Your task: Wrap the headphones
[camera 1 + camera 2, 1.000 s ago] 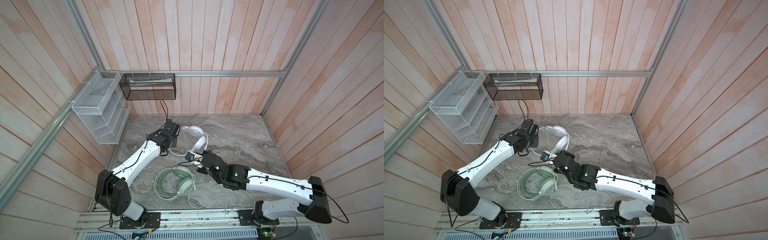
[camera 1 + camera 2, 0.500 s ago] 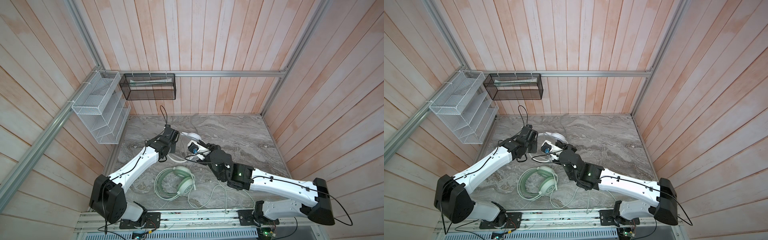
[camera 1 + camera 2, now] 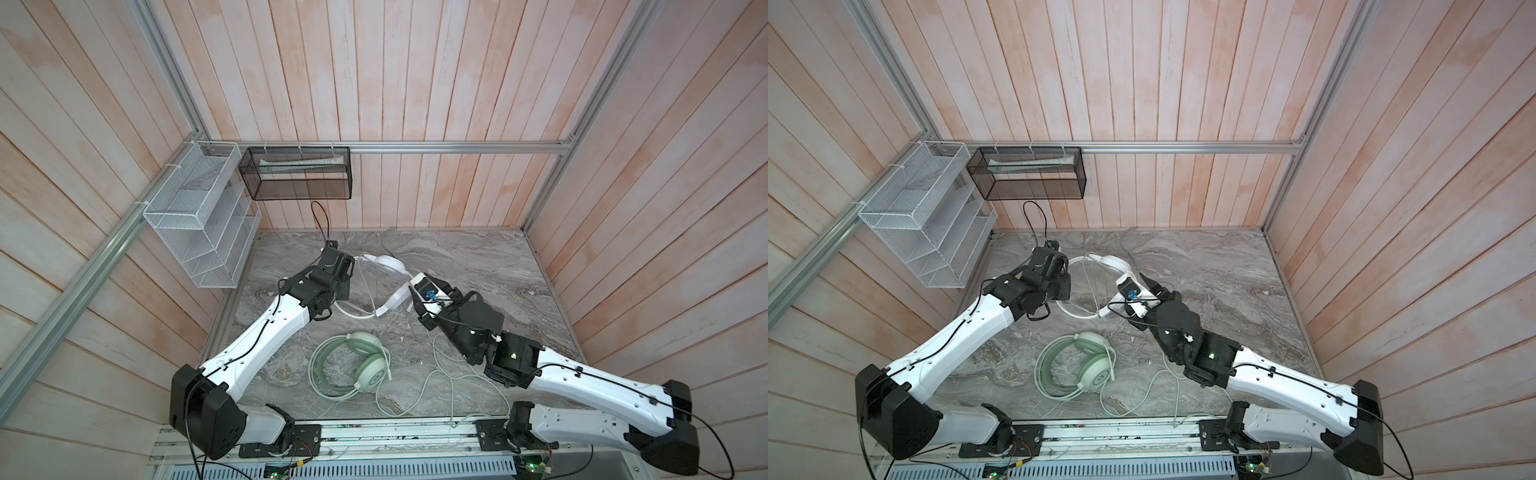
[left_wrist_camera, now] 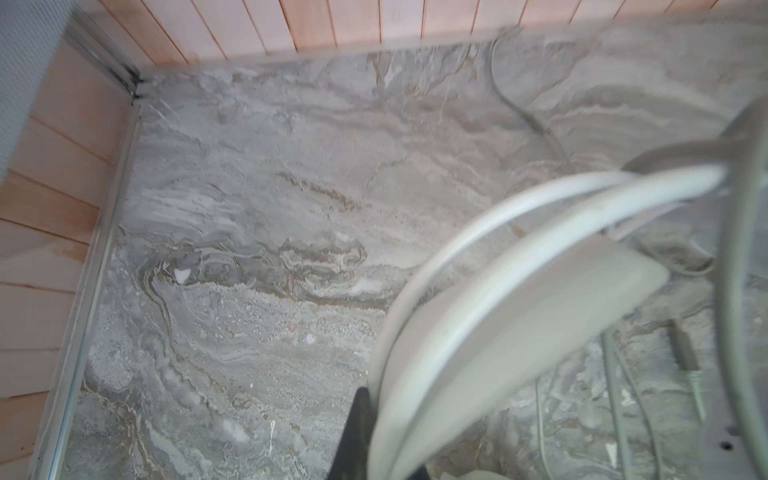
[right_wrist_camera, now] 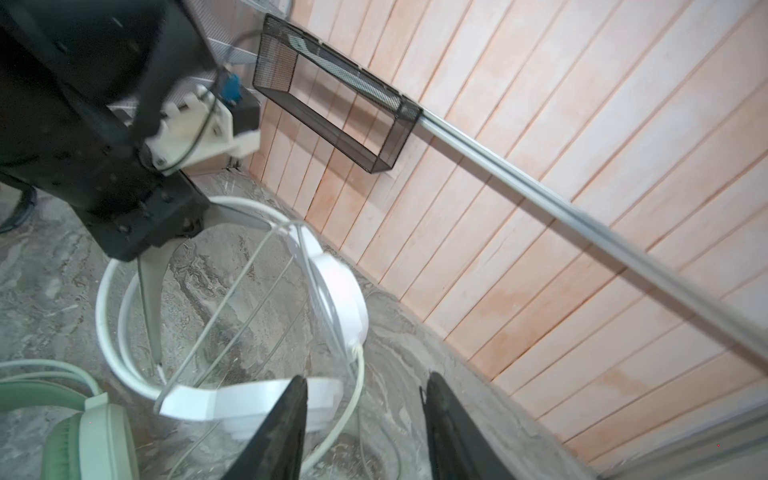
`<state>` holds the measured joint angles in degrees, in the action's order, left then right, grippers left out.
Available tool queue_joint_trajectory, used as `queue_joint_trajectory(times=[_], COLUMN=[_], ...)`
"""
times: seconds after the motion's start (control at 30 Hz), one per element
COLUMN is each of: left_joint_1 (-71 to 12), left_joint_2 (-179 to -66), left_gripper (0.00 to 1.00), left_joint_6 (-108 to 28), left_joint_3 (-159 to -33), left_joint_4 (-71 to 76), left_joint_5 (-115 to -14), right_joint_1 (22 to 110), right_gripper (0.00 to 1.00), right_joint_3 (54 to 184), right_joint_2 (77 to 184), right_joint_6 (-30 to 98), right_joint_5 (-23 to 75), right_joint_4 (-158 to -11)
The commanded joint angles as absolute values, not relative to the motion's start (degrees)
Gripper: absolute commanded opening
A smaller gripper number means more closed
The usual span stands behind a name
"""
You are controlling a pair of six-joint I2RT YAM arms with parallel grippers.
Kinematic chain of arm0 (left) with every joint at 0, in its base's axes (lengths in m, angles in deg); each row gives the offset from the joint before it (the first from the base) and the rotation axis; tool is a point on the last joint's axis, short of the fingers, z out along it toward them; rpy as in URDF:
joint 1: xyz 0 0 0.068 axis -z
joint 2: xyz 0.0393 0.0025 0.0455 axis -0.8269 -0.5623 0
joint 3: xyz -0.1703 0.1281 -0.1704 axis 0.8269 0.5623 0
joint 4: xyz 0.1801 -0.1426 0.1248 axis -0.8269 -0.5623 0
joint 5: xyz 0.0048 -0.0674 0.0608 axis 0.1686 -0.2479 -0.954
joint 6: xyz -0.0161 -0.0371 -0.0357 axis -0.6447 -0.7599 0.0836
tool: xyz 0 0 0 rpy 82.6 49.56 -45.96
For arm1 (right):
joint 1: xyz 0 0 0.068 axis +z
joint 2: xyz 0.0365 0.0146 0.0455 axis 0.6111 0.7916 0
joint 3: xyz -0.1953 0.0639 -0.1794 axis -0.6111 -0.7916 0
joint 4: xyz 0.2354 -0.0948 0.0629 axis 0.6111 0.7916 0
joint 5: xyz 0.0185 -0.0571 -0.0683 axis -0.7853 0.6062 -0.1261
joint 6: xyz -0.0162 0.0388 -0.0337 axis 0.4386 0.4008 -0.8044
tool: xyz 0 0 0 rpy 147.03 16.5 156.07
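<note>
Toward the back-left of the marble tabletop (image 3: 478, 266), I see the white headset (image 3: 388, 262) lifted at one end. One round earcup (image 5: 340, 299) stands on edge near the rear wall. Its twin-wire headband arcs over to the left gripper (image 3: 345, 286), which appears clamped on that band, though the left wrist view is blurred and shows only one dark finger beside the band (image 4: 498, 324). Thin white cable strands (image 5: 249, 282) are strung across the headband's loop.

The right gripper (image 5: 365, 415) hangs just beside the headset's nearer earcup with its jaws apart. One black finger overlaps the earcup's edge in its wrist view, and only cable and marble show between the two.

The mint green headset (image 3: 368, 368) lies flat near the front, apart from both grippers. Its band is curled beside its cups and its pale cable (image 3: 436, 374) trails in loose loops under the right arm towards the front rail.

I can read no writing. The mint earcup carries a small round mark (image 3: 376, 378) too small to make out.

A white wire rack (image 3: 195, 232) hangs on the left wall and a black mesh basket (image 3: 299, 178) on the rear rail, with a pale tube-like item (image 3: 303, 166) lying in it. The left gripper's black body fills a good part of the right wrist view.
</note>
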<state>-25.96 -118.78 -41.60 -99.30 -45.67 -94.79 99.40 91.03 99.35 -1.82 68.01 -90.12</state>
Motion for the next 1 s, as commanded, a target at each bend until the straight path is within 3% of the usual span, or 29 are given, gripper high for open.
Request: queue_joint_trajectory(times=[0.0, 0.27, 0.5, 0.73, 0.97], left_joint_1=[-25.6, -18.0, -9.0, -6.6, -5.7], left_joint_2=[-115.3, -119.7, -129.9, -131.0, -130.2], left_gripper=[0.0, 0.0, 0.0, 0.0, 0.0], left_joint_6=[-42.3, -39.3, -35.9, -35.4, -35.0], left_joint_3=[-109.5, -134.9, -158.6, -161.7, -163.3], left_joint_4=[-45.5, -56.8, -67.2, -66.5, -65.8], left_joint_5=[-92.7, -98.3, -105.7, -106.6, -106.5], right_joint_1=[96.1, 93.5, 90.9, 85.0, 84.8], right_gripper=[0.57, 0.66, 0.69, 0.7, 0.72], right_joint_3=[86.1, 67.9, 62.4, 61.2, 62.5], right_joint_2=[95.5, 88.0, 96.3, 104.6, 114.0], right_joint_6=[7.7, 18.0, 18.3, 19.9, 20.2], right_joint_5=[62.8, 56.2, 53.1, 45.9, 40.8], right_joint_4=[-94.5, -115.0, -131.4, -144.3, -149.8])
